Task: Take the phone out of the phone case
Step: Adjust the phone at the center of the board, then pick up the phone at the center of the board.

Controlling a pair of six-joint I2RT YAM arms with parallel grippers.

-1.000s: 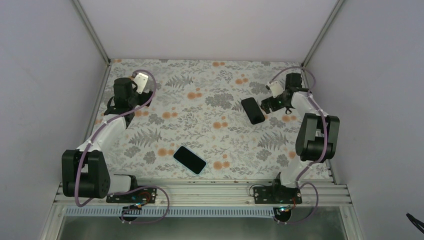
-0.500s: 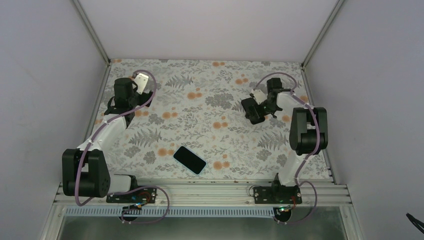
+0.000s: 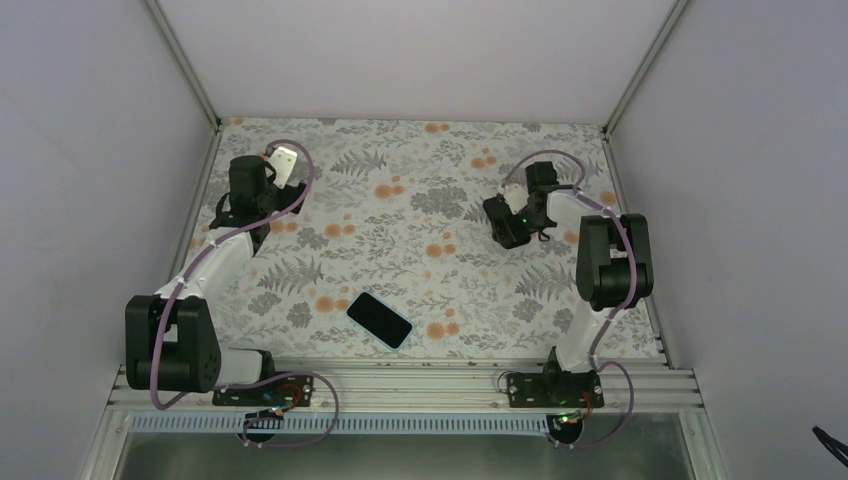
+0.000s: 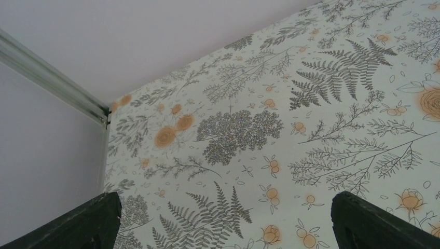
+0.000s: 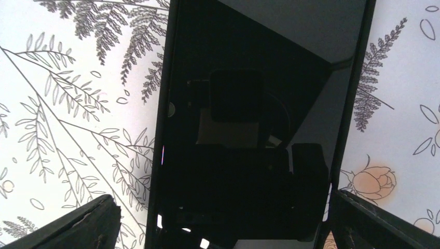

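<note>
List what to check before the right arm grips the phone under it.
1. Right gripper jaws open: ok, spread to either side of the phone.
2. Phone lined up between the jaws: ok.
3. Phone seated in a case: cannot tell; only a dark rim shows around it.
4. Jaws touching the phone: cannot tell.
5. Left gripper open, holding nothing: ok.
6. Second dark slab lying apart from both arms: ok.
</note>
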